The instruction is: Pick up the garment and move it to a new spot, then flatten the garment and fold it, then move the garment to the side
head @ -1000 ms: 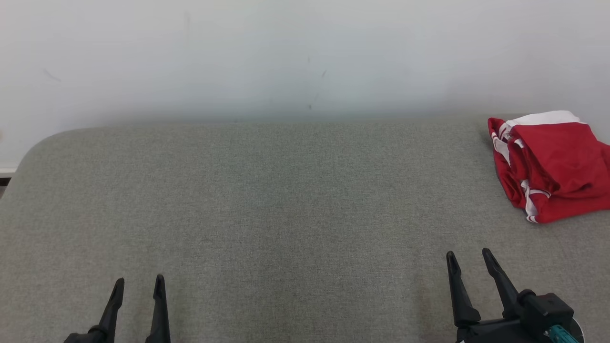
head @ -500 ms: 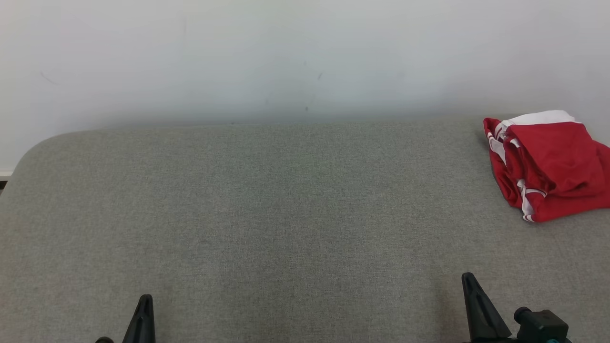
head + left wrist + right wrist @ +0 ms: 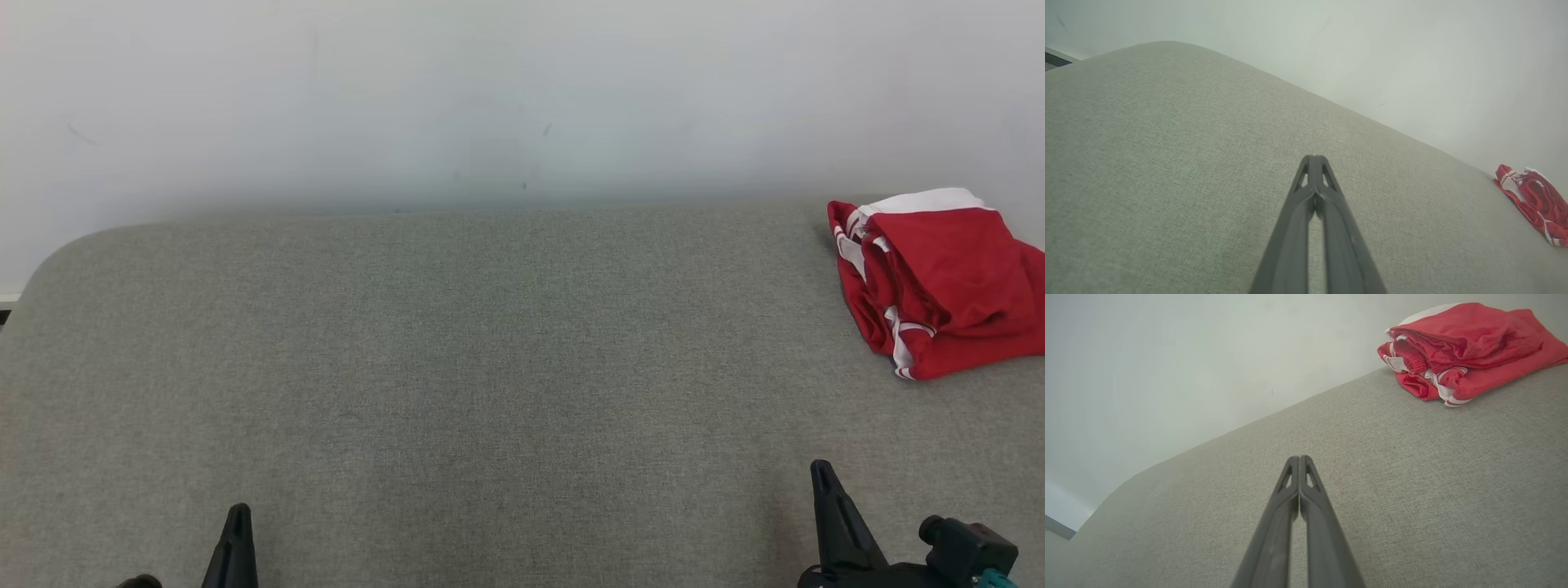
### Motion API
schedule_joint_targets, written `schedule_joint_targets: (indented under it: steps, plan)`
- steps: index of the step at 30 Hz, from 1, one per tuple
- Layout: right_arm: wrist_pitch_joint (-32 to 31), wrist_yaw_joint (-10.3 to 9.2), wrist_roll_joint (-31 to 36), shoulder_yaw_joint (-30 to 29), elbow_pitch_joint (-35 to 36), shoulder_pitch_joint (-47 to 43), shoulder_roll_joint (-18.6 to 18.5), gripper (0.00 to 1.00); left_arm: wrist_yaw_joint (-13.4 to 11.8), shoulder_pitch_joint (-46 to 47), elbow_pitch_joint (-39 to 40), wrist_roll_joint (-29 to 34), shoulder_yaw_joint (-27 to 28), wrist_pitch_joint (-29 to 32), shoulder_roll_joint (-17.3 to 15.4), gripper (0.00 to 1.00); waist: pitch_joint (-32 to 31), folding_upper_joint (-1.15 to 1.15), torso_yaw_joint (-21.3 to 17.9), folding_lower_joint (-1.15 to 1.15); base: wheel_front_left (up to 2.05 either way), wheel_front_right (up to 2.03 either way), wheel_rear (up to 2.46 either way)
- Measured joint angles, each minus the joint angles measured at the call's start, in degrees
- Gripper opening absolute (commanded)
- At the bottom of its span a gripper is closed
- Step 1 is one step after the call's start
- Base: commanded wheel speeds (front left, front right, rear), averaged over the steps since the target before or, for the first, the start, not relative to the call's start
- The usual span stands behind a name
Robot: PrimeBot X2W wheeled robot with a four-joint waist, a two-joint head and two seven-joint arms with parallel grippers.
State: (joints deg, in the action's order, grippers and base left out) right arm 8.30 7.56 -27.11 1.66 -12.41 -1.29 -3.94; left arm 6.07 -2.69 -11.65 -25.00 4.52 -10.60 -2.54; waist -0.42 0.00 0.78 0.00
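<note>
My left claw [image 3: 238, 513] is cut off by the head view's bottom edge, with little more than its tip above it, and my right claw [image 3: 820, 472] loses its lower body there. The red and white garment [image 3: 939, 282] runs out past that view's right edge, so its far end is unseen, and its folds hide the layers inside and beneath. The grey surface [image 3: 490, 367] is cropped at the left, right and bottom edges.
</note>
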Motion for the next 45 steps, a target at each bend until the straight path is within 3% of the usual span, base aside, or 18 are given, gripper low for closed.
schedule_joint_targets:
  steps: [45]
  plan:
    - [-7.31, 0.00, -34.43, -3.70, -0.86, 3.67, 0.07, 0.00, 0.56, 4.54, -1.21, -35.06, 0.93, 8.87, -0.08, 0.00, 0.24, 0.01, -0.31, 0.00, 0.00, 0.00, 0.00]
